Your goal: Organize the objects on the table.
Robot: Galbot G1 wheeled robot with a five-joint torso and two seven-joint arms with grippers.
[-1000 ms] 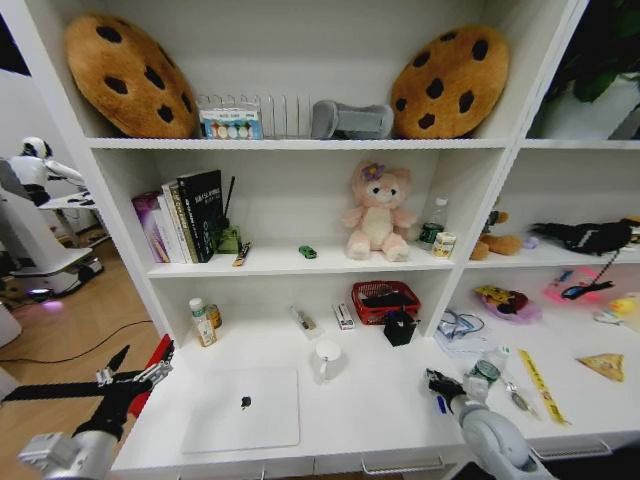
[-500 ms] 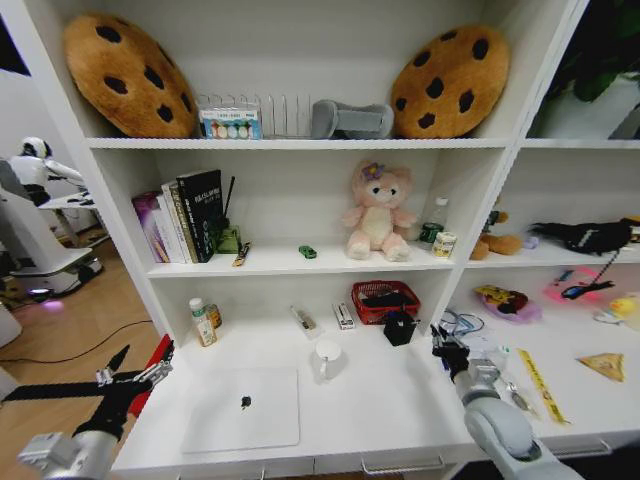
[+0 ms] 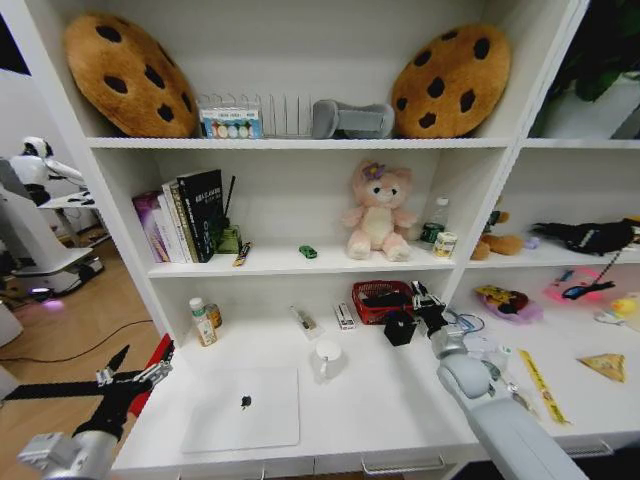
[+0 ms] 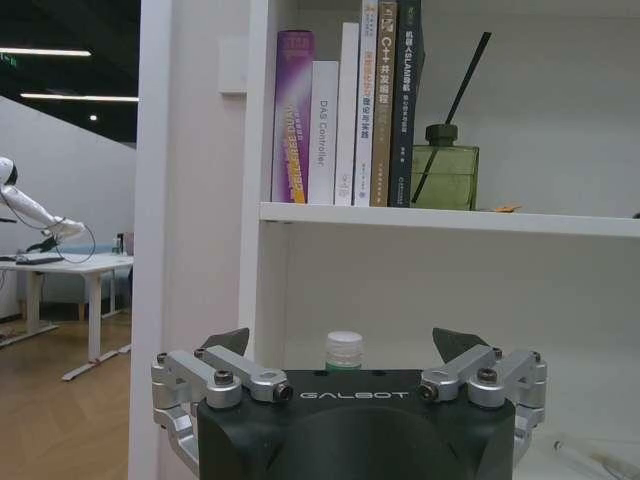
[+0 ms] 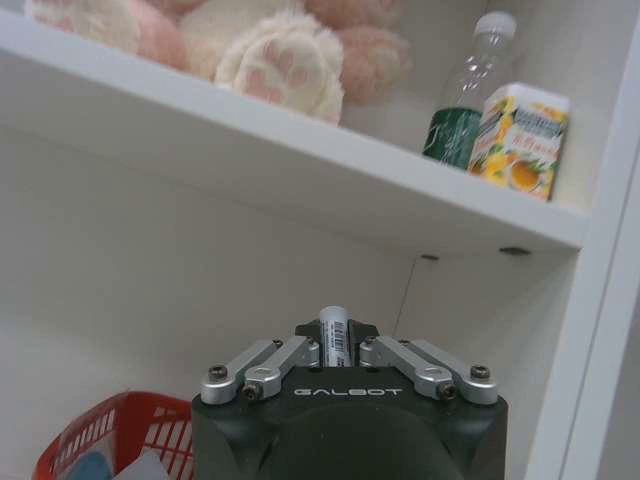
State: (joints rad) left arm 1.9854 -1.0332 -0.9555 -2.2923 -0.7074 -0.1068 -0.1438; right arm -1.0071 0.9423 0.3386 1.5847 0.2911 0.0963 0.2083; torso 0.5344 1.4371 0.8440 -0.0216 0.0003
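Our left gripper hangs with its jaws spread wide and holding nothing off the left end of the tabletop, unmoved, while the silver-white laptop lies flat on the tabletop with the tiny green toy car on the shelf above. Our right gripper has risen from the tabletop's front right to just beside the red basket, closed on a pen standing between its jaws. We judge the pen is picked and on its way to a holder.

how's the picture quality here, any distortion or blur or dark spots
Head view: wide-angle bend, the shelf uprights lean outward, and the corners go dark. Left wrist view: the room behind is dim with ceiling light strips. Right wrist view: the plush toy looks soft.
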